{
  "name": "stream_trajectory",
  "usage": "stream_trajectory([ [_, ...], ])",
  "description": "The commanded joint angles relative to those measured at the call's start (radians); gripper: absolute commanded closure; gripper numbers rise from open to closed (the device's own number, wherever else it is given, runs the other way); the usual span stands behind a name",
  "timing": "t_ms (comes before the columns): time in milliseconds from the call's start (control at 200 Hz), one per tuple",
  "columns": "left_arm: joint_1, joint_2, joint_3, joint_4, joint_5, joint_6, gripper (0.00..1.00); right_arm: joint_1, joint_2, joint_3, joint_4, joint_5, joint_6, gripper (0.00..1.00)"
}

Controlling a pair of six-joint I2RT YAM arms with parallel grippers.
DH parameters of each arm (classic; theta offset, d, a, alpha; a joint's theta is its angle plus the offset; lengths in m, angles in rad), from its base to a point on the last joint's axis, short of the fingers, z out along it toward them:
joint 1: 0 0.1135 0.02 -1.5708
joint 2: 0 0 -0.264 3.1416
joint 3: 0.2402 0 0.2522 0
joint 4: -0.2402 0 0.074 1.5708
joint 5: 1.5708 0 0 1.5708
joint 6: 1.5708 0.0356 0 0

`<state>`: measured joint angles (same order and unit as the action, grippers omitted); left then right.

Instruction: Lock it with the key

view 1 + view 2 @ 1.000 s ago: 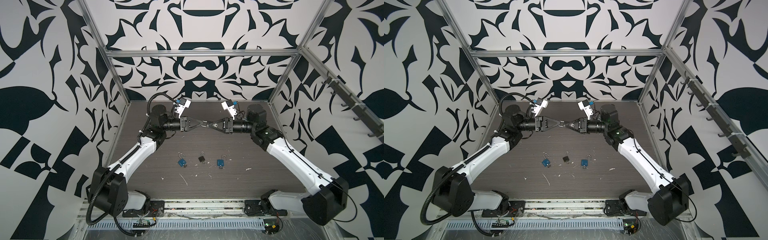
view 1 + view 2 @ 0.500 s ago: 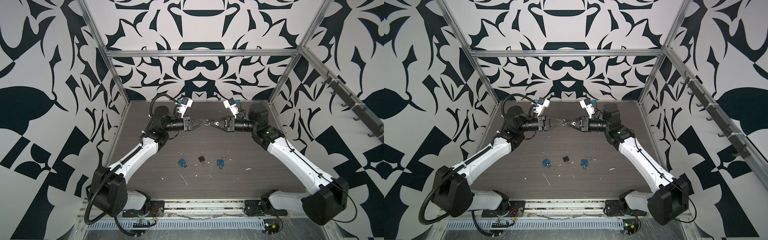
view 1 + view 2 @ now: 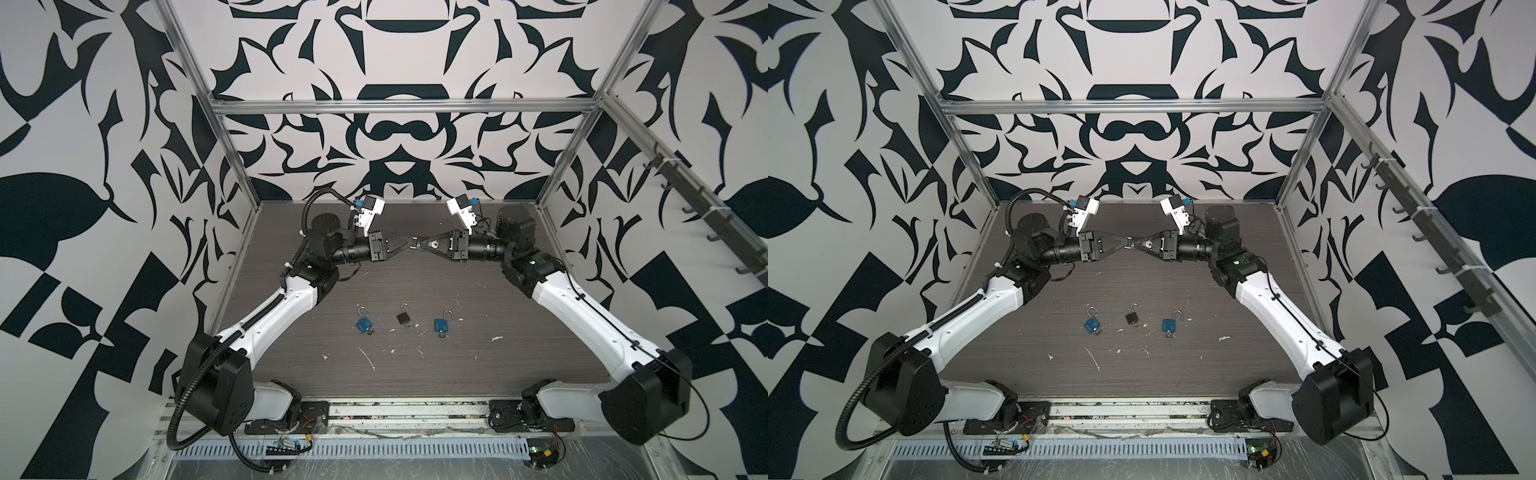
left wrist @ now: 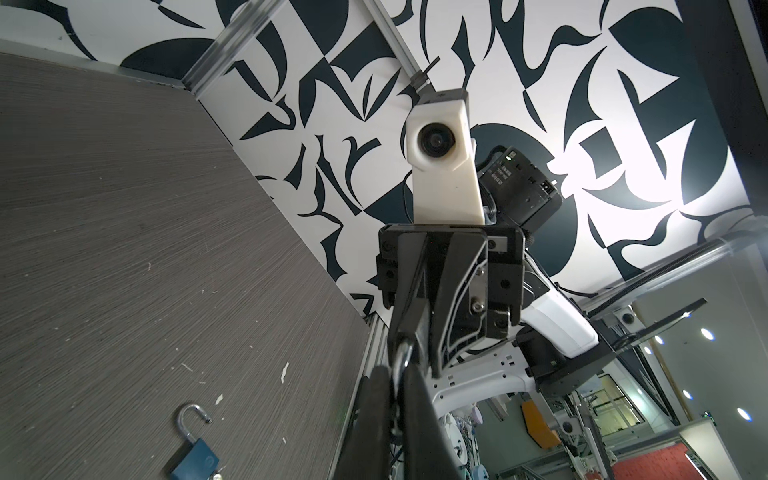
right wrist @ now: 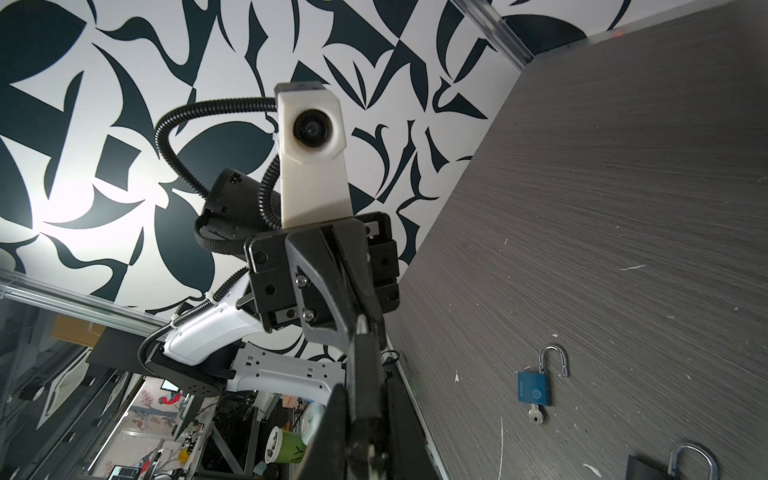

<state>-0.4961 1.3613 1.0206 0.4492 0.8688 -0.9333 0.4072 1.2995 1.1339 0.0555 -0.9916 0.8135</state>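
At the left gripper: jaws clamped nearly shut, pinching a thin metal loop. Impossible to tell whether shackle or key ring.

At the right gripper: jaws narrowly parted, closed on a dark piece lodged between them. Too edge-on to say whether a lock body.

Tip to tip, both grippers, with the loop right at the join, visible in both top views only as a small bright speck. High above the table, at the rear middle, pointing level toward each other.

Just behind the grippers, the white left camera and right camera, tilted up and inward. Further back, the left arm and right arm, sloping down and outward to black elbows near the front corners, with bases on the front rail.

Down on the table, in a row near the middle, well apart from the grippers and untouched:
- left blue lock
- black lock
- right blue lock

All three lying flat, shackles swung open, apart from one another. In the bottom of the right blue lock, a key. At the bottom of the other two, something small and metallic, too small to name with certainty.

Scattered around them, white flecks on the dark wood grain. Around the table, patterned black-and-white walls on a metal frame.
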Motion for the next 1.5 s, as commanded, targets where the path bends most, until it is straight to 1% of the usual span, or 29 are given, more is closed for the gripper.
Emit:
stream_trajectory([
  [0, 0.025, -0.036, -0.01, -0.05, 0.024, 0.031, 1.0, 0.01, -0.006, -0.002, 0.047, -0.014, 0.013, 1.0],
  [55, 0.059, -0.042, -0.006, -0.052, 0.041, 0.032, 1.0, 0.004, -0.018, -0.013, 0.043, -0.023, 0.015, 1.0],
  [65, 0.066, -0.044, -0.006, -0.05, 0.046, 0.032, 0.98, 0.004, -0.02, -0.015, 0.042, -0.025, 0.015, 1.0],
  [85, 0.079, -0.047, -0.01, -0.041, 0.059, 0.034, 0.9, 0.002, -0.024, -0.019, 0.04, -0.027, 0.015, 1.0],
  [155, 0.104, -0.068, -0.042, 0.029, 0.085, 0.04, 0.54, 0.001, -0.037, -0.033, 0.033, -0.032, 0.015, 1.0],
  [190, 0.109, -0.078, -0.058, 0.041, 0.08, 0.048, 0.42, 0.0, -0.043, -0.04, 0.03, -0.033, 0.013, 1.0],
  [215, 0.111, -0.079, -0.064, 0.038, 0.077, 0.056, 0.36, 0.0, -0.047, -0.044, 0.029, -0.036, 0.014, 1.0],
  [245, 0.111, -0.078, -0.066, 0.032, 0.078, 0.066, 0.33, 0.002, -0.05, -0.051, 0.03, -0.039, 0.014, 1.0],
  [335, 0.112, -0.079, -0.07, 0.053, 0.118, 0.062, 0.3, 0.001, -0.064, -0.073, 0.041, -0.041, 0.015, 1.0],
  [420, 0.11, -0.079, -0.075, 0.07, 0.15, 0.05, 0.28, 0.0, -0.076, -0.097, 0.096, -0.05, 0.04, 1.0],
  [555, 0.104, -0.077, -0.084, 0.064, 0.179, 0.049, 0.28, 0.003, -0.083, -0.114, 0.153, -0.067, 0.079, 1.0],
  [685, 0.074, -0.073, -0.085, 0.054, 0.175, 0.049, 0.3, 0.004, -0.094, -0.125, 0.169, -0.041, 0.079, 1.0],
  [735, 0.061, -0.07, -0.083, 0.044, 0.17, 0.053, 0.34, 0.008, -0.09, -0.122, 0.17, -0.044, 0.08, 1.0],
  [810, 0.047, -0.06, -0.075, 0.039, 0.171, 0.05, 0.43, 0.015, -0.085, -0.12, 0.168, -0.044, 0.079, 1.0],
  [905, 0.033, -0.044, -0.062, 0.039, 0.174, 0.041, 0.5, 0.022, -0.082, -0.116, 0.169, -0.047, 0.074, 1.0],
  [970, 0.024, -0.036, -0.056, 0.04, 0.175, 0.035, 0.53, 0.024, -0.078, -0.113, 0.16, -0.05, 0.07, 1.0],
  [1045, 0.013, -0.028, -0.049, 0.04, 0.174, 0.032, 0.61, 0.025, -0.077, -0.114, 0.161, -0.047, 0.069, 1.0],
  [1095, 0.007, -0.024, -0.045, 0.039, 0.175, 0.028, 0.62, 0.027, -0.076, -0.115, 0.161, -0.046, 0.069, 1.0],
  [1185, 0.003, -0.019, -0.043, 0.04, 0.174, 0.026, 0.67, 0.03, -0.072, -0.112, 0.162, -0.051, 0.069, 1.0],
  [1245, 0.001, -0.018, -0.041, 0.04, 0.171, 0.024, 0.68, 0.034, -0.071, -0.112, 0.161, -0.051, 0.069, 1.0],
  [1285, 0.001, -0.014, -0.04, 0.039, 0.171, 0.022, 0.7, 0.034, -0.072, -0.114, 0.161, -0.052, 0.067, 1.0],
  [1345, -0.002, -0.011, -0.036, 0.039, 0.171, 0.021, 0.71, 0.039, -0.068, -0.113, 0.161, -0.055, 0.065, 1.0],
  [1495, -0.013, 0.001, -0.02, 0.039, 0.174, 0.02, 0.76, 0.043, -0.066, -0.115, 0.162, -0.052, 0.06, 1.0],
])
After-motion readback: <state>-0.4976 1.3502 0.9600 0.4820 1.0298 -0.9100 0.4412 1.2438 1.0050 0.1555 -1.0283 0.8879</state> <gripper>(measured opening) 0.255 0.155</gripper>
